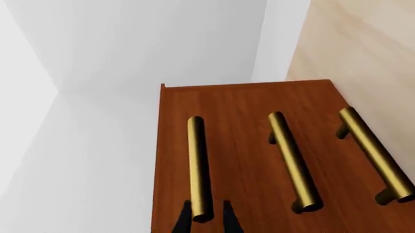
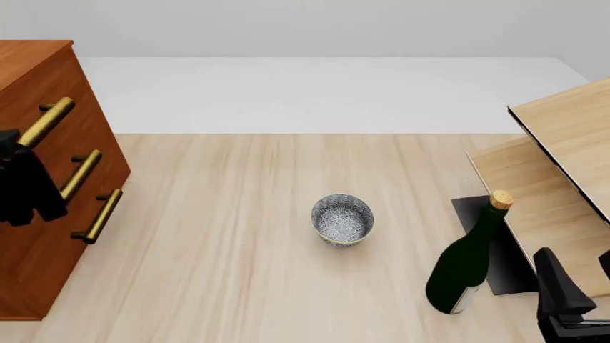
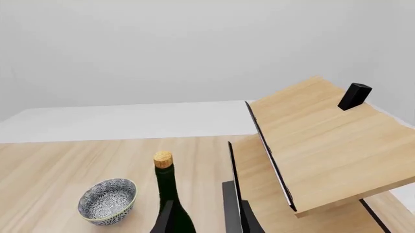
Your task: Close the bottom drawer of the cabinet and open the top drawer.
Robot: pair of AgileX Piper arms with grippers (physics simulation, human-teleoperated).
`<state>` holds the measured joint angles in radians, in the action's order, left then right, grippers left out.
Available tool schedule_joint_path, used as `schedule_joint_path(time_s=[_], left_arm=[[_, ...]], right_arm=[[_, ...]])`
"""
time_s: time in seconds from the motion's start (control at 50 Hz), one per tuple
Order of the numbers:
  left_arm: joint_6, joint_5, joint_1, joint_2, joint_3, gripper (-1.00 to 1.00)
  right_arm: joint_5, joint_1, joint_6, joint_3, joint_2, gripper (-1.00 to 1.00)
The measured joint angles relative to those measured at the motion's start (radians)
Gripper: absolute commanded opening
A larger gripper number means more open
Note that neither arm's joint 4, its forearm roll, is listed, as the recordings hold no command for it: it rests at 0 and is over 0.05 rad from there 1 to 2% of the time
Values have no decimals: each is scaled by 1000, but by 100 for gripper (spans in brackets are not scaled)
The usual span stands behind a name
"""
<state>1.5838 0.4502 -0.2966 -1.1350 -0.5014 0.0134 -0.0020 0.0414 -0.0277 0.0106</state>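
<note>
The cabinet (image 2: 43,236) stands at the table's left edge, its three drawer fronts all flush. In the left wrist view the top drawer (image 1: 174,145) carries the brass handle (image 1: 198,165) that runs between my left gripper's (image 1: 206,208) fingertips. The fingers sit on either side of the bar's near end with a small gap, so the gripper is open. The front view puts this gripper (image 2: 24,179) at the top handle (image 2: 46,121). The bottom drawer (image 2: 48,264) has the lowest handle (image 2: 100,214). My right gripper (image 2: 575,268) (image 3: 198,194) is open and empty at the near right.
A speckled bowl (image 2: 343,219) sits mid-table. A dark green corked bottle (image 2: 467,268) stands just ahead of the right gripper. Tilted light-wood shelf boards (image 2: 562,143) fill the right side, with a black block (image 3: 354,96) on the upper board.
</note>
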Motion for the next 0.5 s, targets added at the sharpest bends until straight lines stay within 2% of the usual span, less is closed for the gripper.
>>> schedule_joint_path(time_s=[0.5], left_arm=[[13, 40, 4, -3, 4, -100]], right_arm=[[5, -1, 1, -1, -4, 100]])
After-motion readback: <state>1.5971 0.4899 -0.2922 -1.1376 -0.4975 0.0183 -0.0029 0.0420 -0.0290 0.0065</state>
